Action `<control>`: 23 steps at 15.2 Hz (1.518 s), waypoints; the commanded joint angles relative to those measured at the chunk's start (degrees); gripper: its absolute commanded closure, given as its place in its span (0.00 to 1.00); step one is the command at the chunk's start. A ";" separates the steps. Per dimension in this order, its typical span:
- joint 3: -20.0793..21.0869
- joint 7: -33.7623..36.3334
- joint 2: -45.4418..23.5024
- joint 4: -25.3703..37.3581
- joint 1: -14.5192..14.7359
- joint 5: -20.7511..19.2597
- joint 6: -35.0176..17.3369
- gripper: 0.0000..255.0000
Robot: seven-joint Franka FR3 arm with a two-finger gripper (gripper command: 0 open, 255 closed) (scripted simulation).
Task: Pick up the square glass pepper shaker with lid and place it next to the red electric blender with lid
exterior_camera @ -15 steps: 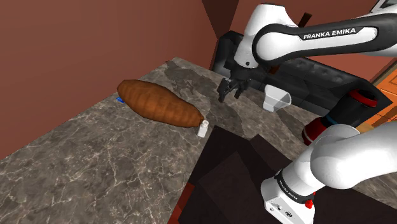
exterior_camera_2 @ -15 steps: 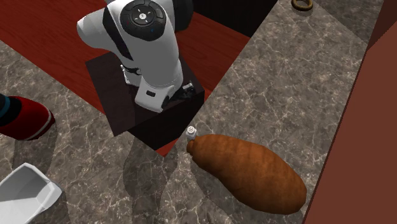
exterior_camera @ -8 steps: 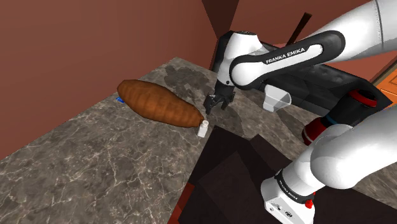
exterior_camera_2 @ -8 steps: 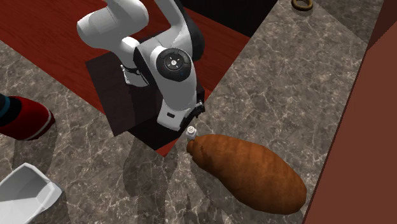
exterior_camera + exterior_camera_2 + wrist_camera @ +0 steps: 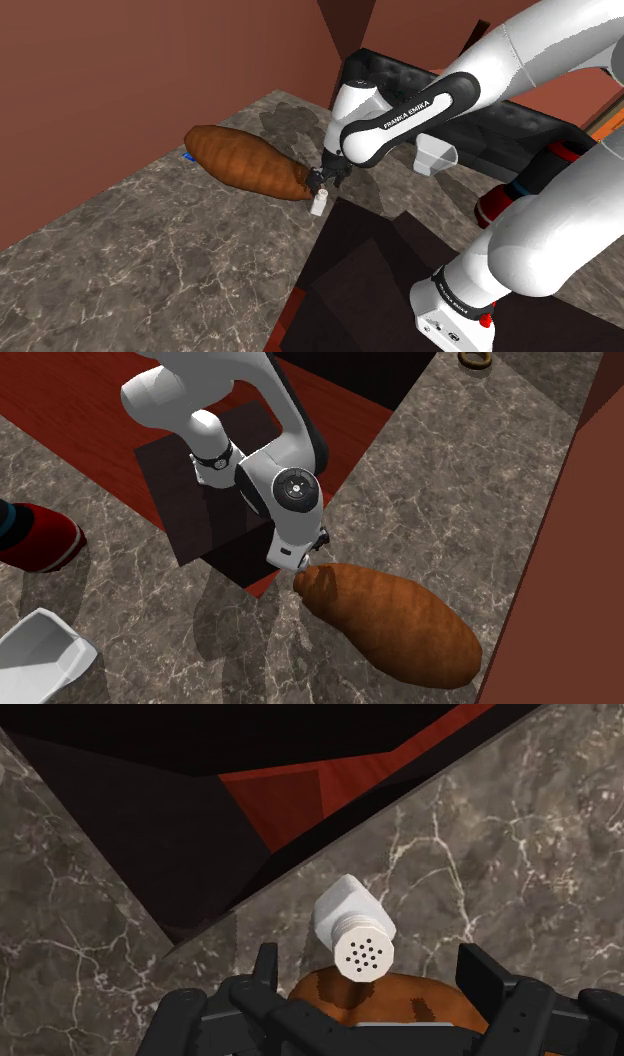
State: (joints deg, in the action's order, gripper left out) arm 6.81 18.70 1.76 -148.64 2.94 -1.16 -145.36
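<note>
The pepper shaker (image 5: 317, 204) is small and white, with a perforated lid. It stands at the marble counter's edge, against the tip of a big brown loaf-shaped thing (image 5: 245, 160). My gripper (image 5: 321, 184) hovers just above the shaker. In the wrist view the gripper (image 5: 375, 974) is open, and its fingers (image 5: 266, 966) stand well apart on either side of the shaker (image 5: 354, 927) without touching it. The red blender (image 5: 38, 538) lies on the counter at the second exterior view's left; in the shoulder view the blender (image 5: 497, 206) peeks out behind my arm.
A white open container (image 5: 436, 155) sits on the counter near the blender, also seen as the container (image 5: 40, 652). The counter edge (image 5: 300, 869) drops to my dark stand (image 5: 360, 260) and a red floor (image 5: 90, 422). A brown wall (image 5: 120, 70) borders the counter.
My gripper has come down and toward the shoulder view's left, from near the white container to just over the shaker. In the second exterior view my hand now covers the shaker.
</note>
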 commanded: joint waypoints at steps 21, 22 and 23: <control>-0.04 0.82 -3.54 -0.80 -0.04 -0.98 -4.34 1.00; 0.00 0.63 -2.70 -0.76 -0.04 -0.73 -3.47 1.00; 0.02 0.46 -1.88 -0.68 -0.03 -0.51 -2.59 1.00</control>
State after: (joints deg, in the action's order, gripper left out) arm 6.81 19.27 -0.72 -149.44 2.89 -1.84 -148.65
